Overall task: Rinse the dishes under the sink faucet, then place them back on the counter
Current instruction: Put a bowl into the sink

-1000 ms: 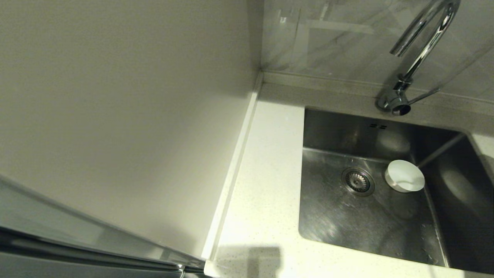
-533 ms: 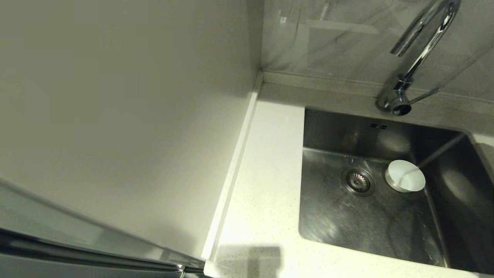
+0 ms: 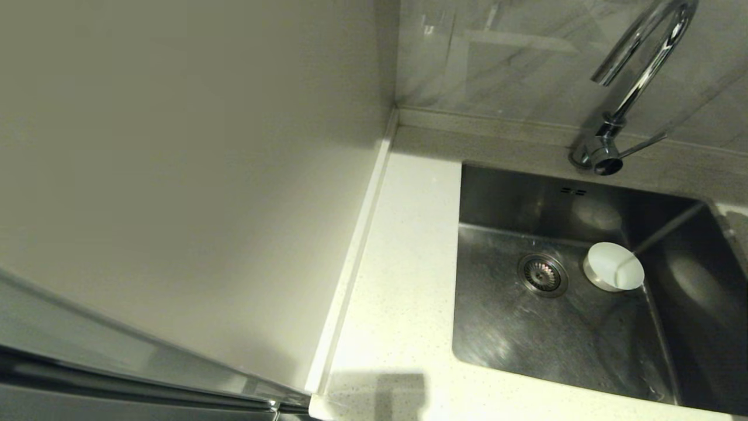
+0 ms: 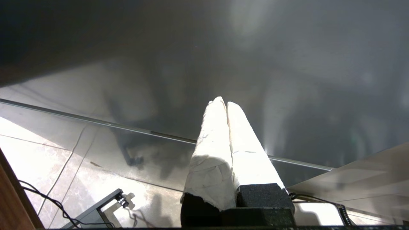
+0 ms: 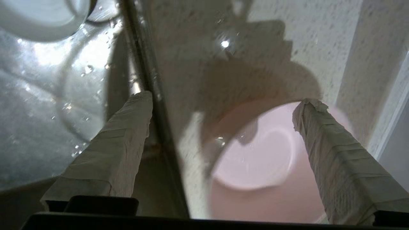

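right gripper (image 5: pixel 223 105) hangs spread wide over the pink bowl (image 5: pixel 255 159) on the counter (image 5: pixel 271 28) by the sink (image 3: pixel 584 345) edge, gripping nothing; a white bowl (image 3: pixel 613 266) lies beside the drain. likely pickup next, needing descent and closing. left gripper (image 4: pixel 226 103), parked, is pinched together, empty.
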